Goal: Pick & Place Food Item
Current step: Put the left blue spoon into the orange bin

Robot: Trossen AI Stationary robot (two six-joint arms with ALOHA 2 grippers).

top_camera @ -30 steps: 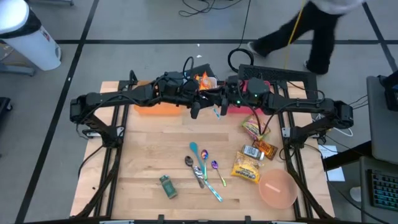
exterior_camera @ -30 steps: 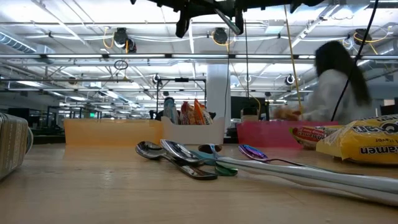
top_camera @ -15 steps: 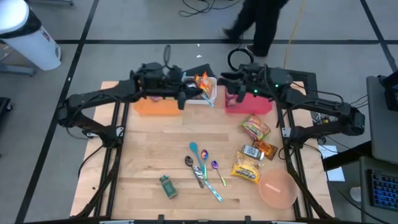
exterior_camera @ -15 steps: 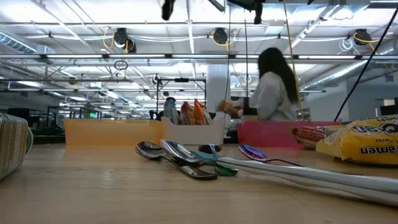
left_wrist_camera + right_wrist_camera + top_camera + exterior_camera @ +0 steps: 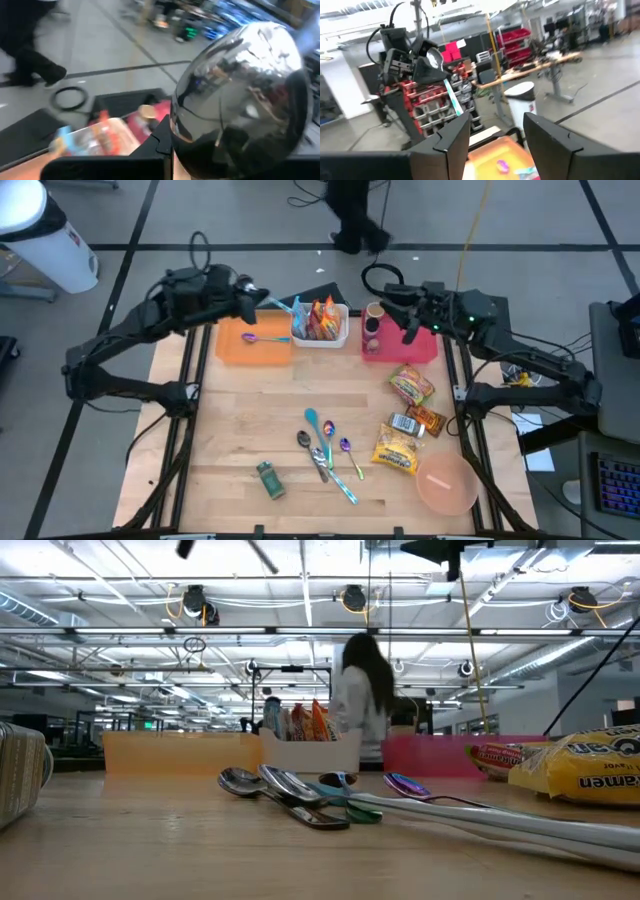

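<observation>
Two dark arms hang over the far end of a wooden table (image 5: 240, 420), seen from above. At upper left of the overhead frame, the left gripper (image 5: 252, 292) is clamped tight on a shiny spoon (image 5: 235, 95) with a pale blue handle, holding it in the air above an orange bin (image 5: 235, 352), where a small purple spoon (image 5: 250, 338) lies. At upper right, the right gripper (image 5: 496, 135) hovers over a pink bin (image 5: 400, 352), its fingers about halfway apart with nothing between them. Between the two bins, a white tray (image 5: 320, 340) holds upright snack packets (image 5: 322, 318). More food sits untouched on the right side of the table: a red and green packet (image 5: 410, 386), two smaller packets below it, and a yellow ramen packet (image 5: 396, 450) beside a pink bowl (image 5: 445, 483). Several spoons (image 5: 322, 448) lie in a cluster at centre. Beyond the table, a person (image 5: 362, 705) walks past.
</observation>
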